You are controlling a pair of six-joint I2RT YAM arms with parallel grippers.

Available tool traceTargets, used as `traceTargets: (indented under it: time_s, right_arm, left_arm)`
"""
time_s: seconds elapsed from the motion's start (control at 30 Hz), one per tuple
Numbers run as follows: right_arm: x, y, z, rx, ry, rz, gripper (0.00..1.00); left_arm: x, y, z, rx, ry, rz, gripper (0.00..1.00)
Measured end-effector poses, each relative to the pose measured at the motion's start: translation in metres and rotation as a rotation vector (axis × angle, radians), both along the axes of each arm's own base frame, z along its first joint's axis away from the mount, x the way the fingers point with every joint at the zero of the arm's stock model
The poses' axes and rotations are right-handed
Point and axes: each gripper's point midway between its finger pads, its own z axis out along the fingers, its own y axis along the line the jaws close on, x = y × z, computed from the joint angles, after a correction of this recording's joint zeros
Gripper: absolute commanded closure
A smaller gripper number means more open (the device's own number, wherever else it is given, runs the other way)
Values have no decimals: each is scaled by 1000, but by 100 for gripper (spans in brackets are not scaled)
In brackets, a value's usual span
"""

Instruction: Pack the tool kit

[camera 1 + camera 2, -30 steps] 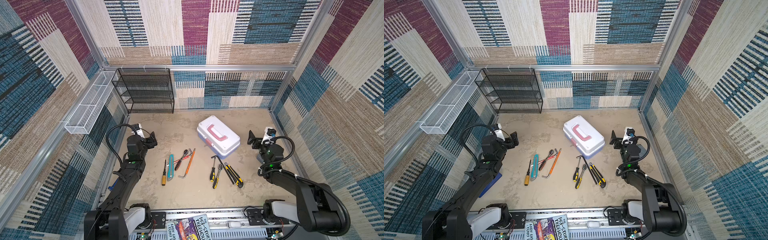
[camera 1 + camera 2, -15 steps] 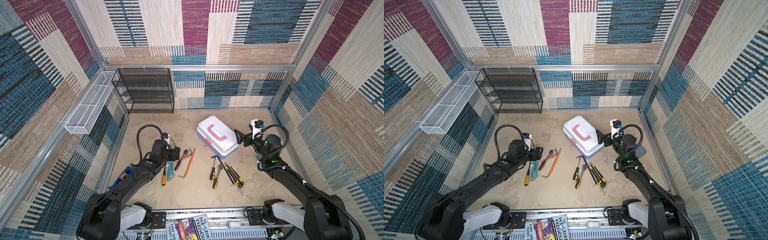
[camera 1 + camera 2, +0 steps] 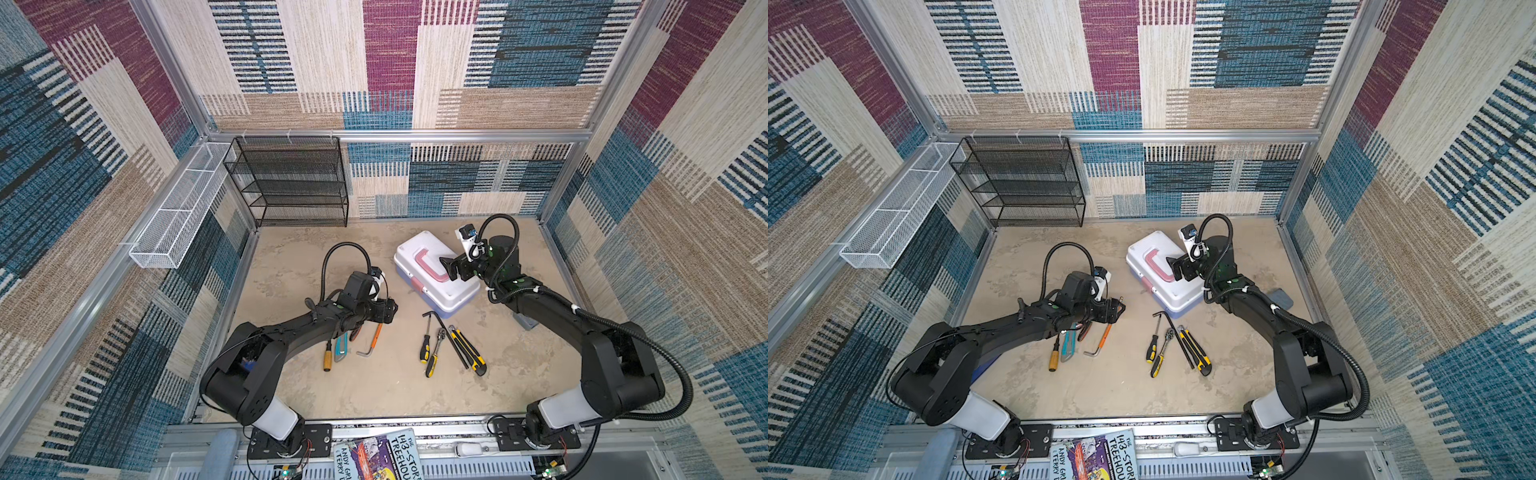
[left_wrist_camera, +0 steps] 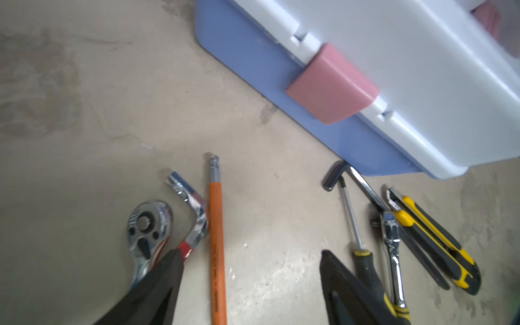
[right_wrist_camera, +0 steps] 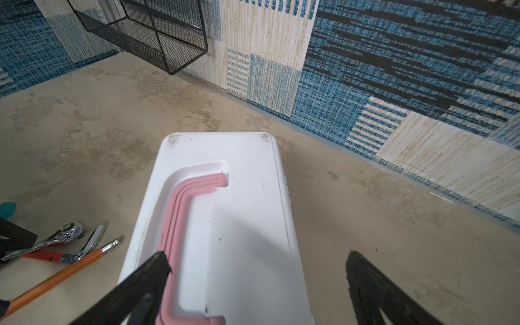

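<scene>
The toolbox point(image 3: 415, 254) stands closed right of centre on the floor, in the same place as a second ago. Its lid is down and its pink latch point(image 4: 332, 84) is folded over the blue base.

Both my arms have swung in from the side walls. My right gripper point(image 5: 257, 257) now hangs over the lid near one end of the pink handle point(image 5: 180, 219), jaws spread wide, holding nothing. My left gripper point(image 4: 249, 253) has come over the left group of tools and faces the latch. Its jaws are apart and empty, with the orange hex key point(image 4: 216, 225) lying on the floor under the gap.

No tool has moved: the ratchet point(image 4: 147, 225), the yellow utility knife point(image 4: 433, 239) and the others lie loose beside the box.

Judgement: the approach is still under way and packing has not begun. The latch must be released and the lid raised first.
</scene>
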Motion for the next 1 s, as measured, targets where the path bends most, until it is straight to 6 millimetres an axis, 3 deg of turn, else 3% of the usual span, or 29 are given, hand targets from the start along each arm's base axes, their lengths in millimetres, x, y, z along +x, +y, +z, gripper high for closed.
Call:
traceTargets:
  time_s: [0.4,0.63,1.0]
  right_arm:
    - [18,9,-39,-121,99,60,1]
    - [32,14,-51,-151,130,116,12]
    - [32,15,-56,-112,166,169,16]
  left_arm:
    - [6,-36,-6,-106,68,-70,28]
    - [12,-49,1,-149,68,-96,27]
    - [50,-85,12,-184,75,-147,27]
